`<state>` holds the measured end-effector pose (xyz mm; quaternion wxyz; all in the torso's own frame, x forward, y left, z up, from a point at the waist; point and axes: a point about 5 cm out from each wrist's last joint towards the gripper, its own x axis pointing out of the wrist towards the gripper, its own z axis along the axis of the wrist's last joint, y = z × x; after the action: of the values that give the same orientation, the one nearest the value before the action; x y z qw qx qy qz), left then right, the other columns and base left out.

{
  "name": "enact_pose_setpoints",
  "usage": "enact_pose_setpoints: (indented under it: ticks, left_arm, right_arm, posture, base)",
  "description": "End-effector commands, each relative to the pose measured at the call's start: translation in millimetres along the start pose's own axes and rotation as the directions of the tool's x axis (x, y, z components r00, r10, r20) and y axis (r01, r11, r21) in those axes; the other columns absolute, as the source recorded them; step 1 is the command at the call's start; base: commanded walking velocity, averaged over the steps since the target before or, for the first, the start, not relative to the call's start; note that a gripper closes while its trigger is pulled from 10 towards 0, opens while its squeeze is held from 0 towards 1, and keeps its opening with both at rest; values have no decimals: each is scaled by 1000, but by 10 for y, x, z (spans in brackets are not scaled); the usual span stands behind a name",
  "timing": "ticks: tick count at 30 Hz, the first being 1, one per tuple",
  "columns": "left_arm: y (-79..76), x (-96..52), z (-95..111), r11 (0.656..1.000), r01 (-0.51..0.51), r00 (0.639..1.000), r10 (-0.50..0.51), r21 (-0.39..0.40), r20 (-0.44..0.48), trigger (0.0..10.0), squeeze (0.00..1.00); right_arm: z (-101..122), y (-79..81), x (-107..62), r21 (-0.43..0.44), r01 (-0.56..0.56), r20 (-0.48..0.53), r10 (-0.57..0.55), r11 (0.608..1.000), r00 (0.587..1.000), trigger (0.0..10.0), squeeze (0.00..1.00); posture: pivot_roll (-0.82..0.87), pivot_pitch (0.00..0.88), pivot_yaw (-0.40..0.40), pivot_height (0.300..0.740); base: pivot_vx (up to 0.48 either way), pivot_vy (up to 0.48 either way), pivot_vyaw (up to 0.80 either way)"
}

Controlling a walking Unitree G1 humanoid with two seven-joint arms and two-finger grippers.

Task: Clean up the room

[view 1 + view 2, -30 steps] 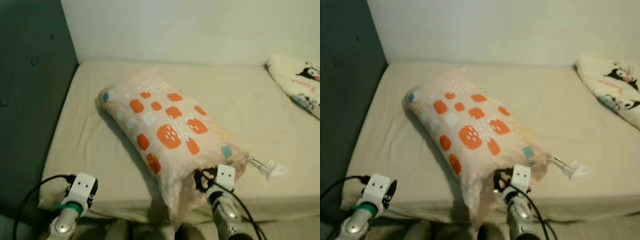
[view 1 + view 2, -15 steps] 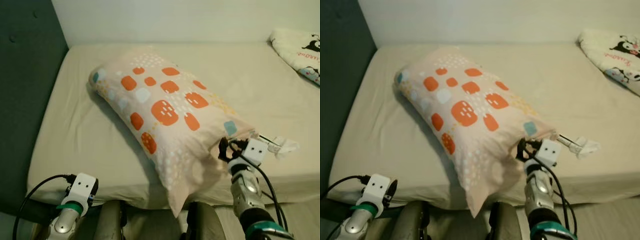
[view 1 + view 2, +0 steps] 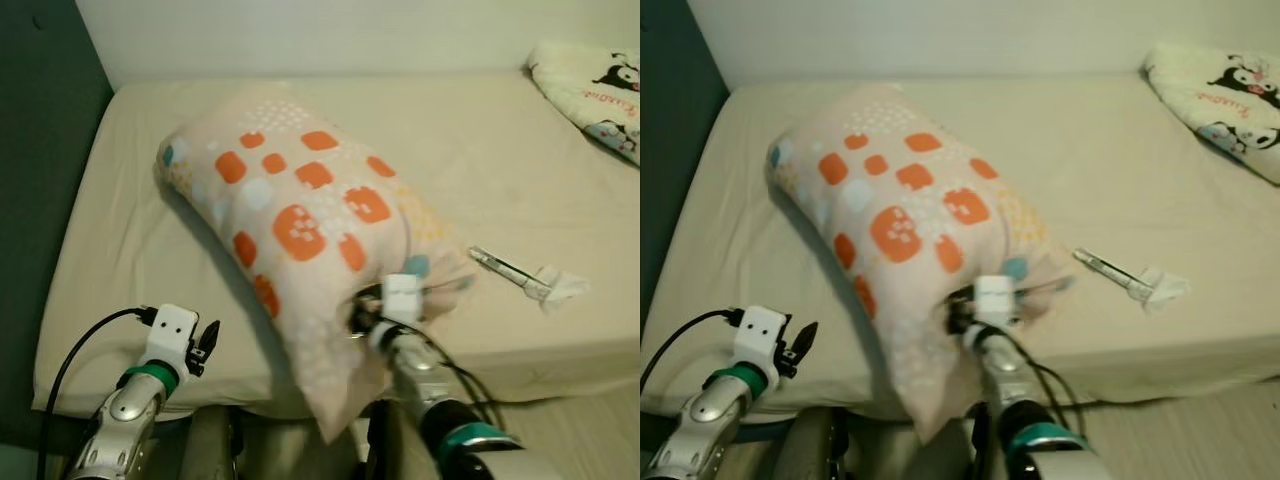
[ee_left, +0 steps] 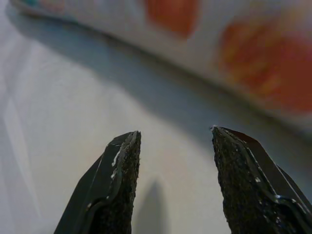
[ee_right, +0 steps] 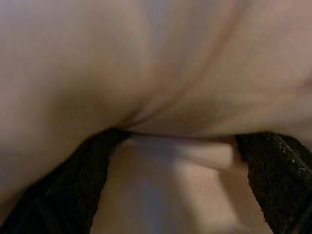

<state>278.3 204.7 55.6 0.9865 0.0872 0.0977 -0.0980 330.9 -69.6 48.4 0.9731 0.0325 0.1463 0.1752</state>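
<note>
Change: since a second ago my right gripper [image 3: 385,300] has swung leftward across the near end of the pillow [image 3: 300,215], away from the small white item [image 3: 528,280] it was beside; the pillow's near corner now bunches up around it.
Right fingers: spread wide in the wrist view, with pillow fabric pressed between and over them; I judge a grip not yet closed.
Left gripper [image 4: 173,183]: fingers apart, empty, hovering over bare sheet left of the pillow.
Pillow: diagonal on the bed [image 3: 120,240], its near corner overhanging the front edge.
Room: open mattress beyond and right of the pillow; a patterned blanket [image 3: 590,85] lies well apart, far right.
Meaning: I read this as re-gripping to straighten the pillow.
</note>
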Motion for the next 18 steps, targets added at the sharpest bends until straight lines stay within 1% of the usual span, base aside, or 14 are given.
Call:
enact_pose_setpoints:
  ticks: [1,2,3,4,5,6,7,8,10,12,13,14,16,18]
  left_arm:
    - [61,-122,-70,1000,-9,1000,9,20,-27,10000,0]
    - [130,-225,-101,993,-63,998,65,103,-20,10000,0]
    - [130,-225,-101,993,-63,998,65,103,-20,10000,0]
    - [204,-324,-122,974,-127,991,131,188,-6,10000,0]
    - [204,-324,-122,974,-127,991,131,188,-6,10000,0]
    - [336,-485,-172,919,-274,960,280,283,21,10000,0]
    - [336,-485,-172,919,-274,960,280,283,21,10000,0]
    - [418,-722,-283,849,-392,910,414,353,14,10000,0]
    - [418,-722,-283,849,-392,910,414,353,14,10000,0]
    - [432,-1065,-434,759,-472,846,534,448,-14,10000,0]
    - [347,-1190,-512,774,-434,857,512,461,-54,10000,0]
    - [347,-1190,-512,774,-434,857,512,461,-54,10000,0]
    - [267,-1271,-560,799,-393,874,479,455,-86,10000,0]
    - [116,-1310,-601,870,-283,925,359,403,-125,10000,0]
  right_arm:
    - [14,325,39,-19,-194,-11,194,981,981,10000,0]
    - [89,521,57,0,-294,29,294,956,955,10000,0]
    - [89,521,57,0,-294,29,294,956,955,10000,0]
    - [169,677,69,27,-369,69,367,929,928,10000,0]
    - [169,677,69,27,-369,69,367,929,928,10000,0]
    - [311,843,80,58,-441,136,431,895,892,10000,0]
    - [311,843,80,58,-441,136,431,895,892,10000,0]
    - [526,990,95,98,-489,225,460,866,859,10000,0]
    - [526,990,95,98,-489,225,460,866,859,10000,0]
    - [853,1147,93,175,-549,351,469,817,810,10000,0]
    - [1057,1192,83,228,-584,418,464,779,781,10000,0]
    - [1057,1192,83,228,-584,418,464,779,781,10000,0]
    - [1213,1222,63,260,-624,469,469,737,749,10000,0]
    - [1342,1244,2,256,-712,502,540,654,676,10000,0]
  posture:
    - [185,80,19,590]
    - [184,78,21,590]
    - [184,78,21,590]
    - [184,78,21,590]
    - [184,78,21,590]
    - [183,78,24,590]
    - [183,78,24,590]
    - [176,79,30,590]
    - [176,79,30,590]
    - [174,80,37,590]
    - [173,84,34,590]
    - [173,84,34,590]
    - [174,83,42,590]
    - [176,87,31,590]
  base:
    - [0,0,0]
    - [0,0,0]
    - [0,0,0]
    - [0,0,0]
    - [0,0,0]
    - [0,0,0]
    - [0,0,0]
    - [0,0,0]
    - [0,0,0]
    - [0,0,0]
    - [0,0,0]
    - [0,0,0]
    - [0,0,0]
    - [0,0,0]
